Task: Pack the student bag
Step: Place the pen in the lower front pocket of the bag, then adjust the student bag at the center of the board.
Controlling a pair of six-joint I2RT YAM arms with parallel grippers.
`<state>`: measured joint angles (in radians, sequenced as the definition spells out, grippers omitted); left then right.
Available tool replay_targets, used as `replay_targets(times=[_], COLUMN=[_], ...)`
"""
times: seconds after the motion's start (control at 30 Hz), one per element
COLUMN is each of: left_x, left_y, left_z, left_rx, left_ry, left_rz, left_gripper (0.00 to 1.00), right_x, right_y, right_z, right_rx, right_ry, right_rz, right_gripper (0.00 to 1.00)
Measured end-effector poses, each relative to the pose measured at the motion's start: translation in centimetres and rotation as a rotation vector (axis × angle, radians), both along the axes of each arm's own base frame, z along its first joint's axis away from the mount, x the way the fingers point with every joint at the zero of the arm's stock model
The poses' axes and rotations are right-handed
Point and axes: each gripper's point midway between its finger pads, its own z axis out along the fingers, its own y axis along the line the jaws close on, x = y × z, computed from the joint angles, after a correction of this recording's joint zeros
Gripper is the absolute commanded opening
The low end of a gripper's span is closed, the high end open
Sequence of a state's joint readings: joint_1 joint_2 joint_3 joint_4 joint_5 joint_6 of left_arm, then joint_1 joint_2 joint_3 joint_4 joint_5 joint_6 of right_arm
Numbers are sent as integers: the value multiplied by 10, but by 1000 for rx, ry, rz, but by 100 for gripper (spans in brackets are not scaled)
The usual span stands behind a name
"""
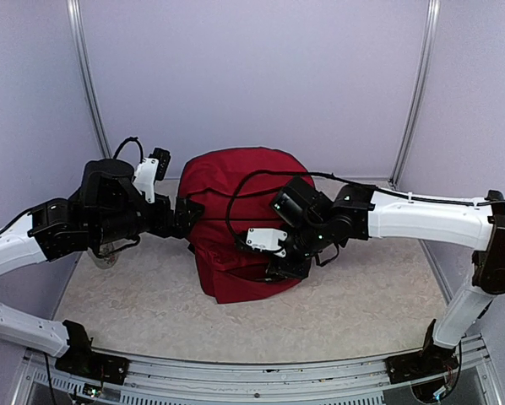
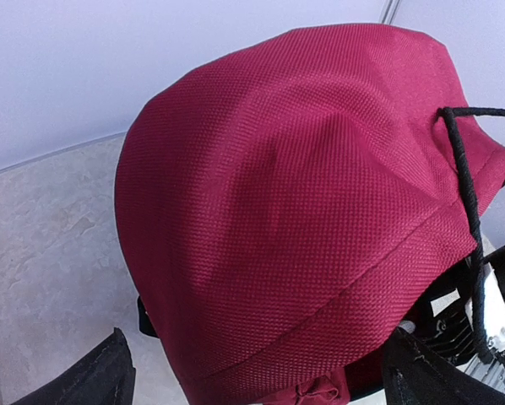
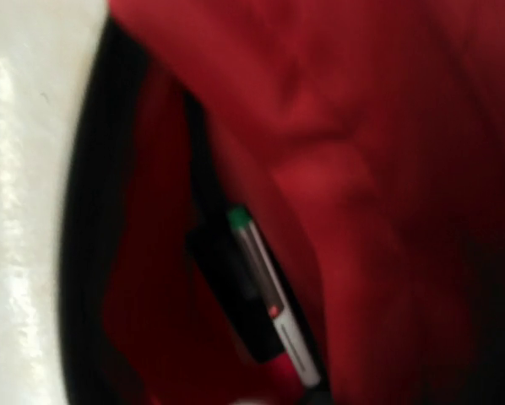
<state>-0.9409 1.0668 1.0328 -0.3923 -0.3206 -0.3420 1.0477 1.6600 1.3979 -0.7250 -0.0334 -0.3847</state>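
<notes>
Top external: one student bag; left tool splayed, right tool grip unclear.

Pale lilac walls, two slim metal corner poles, a mottled beige tabletop, soft even light.

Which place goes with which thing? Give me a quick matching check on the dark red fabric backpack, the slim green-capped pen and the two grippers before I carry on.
Things:
1. dark red fabric backpack
2. slim grey pen with green cap
3. left gripper
4. right gripper

Places:
A. against the backpack's left side
B. middle of the beige table
C. over the backpack's near front
D. among red fabric folds, in the right wrist view

Pairs: 1-B; 2-D; 3-A; 4-C
</notes>
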Motion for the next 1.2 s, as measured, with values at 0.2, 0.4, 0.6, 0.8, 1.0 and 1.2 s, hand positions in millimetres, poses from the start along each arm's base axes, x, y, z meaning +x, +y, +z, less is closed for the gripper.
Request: replay_targets(times=[0.2,0.4,0.6,0.8,1.0,1.2], left_x=[2,3,4,2,1,12], left_y=[-2,1,6,18,22,15], left_z=[-6,-15,-15,-12,-37,-66], left_rx=[20,38,40,21,36,71], left_ry=[6,11,6,-4,40,60], left_rz=[-2,13,31,70,92,120], left_gripper=[99,99,99,99,99,93], right_x=[-7,-40,-50,19,61,75], right_y=[11,21,-33,-99,-125,-103], right_z=[13,86,195,177,101,86], right_rx=[12,298,697,759,659,661], right_ry=[-56,-51,-122,-114,3,28], right_rz=[8,98,55,-298,-493,-436], right_gripper=[61,67,89,100,99,52])
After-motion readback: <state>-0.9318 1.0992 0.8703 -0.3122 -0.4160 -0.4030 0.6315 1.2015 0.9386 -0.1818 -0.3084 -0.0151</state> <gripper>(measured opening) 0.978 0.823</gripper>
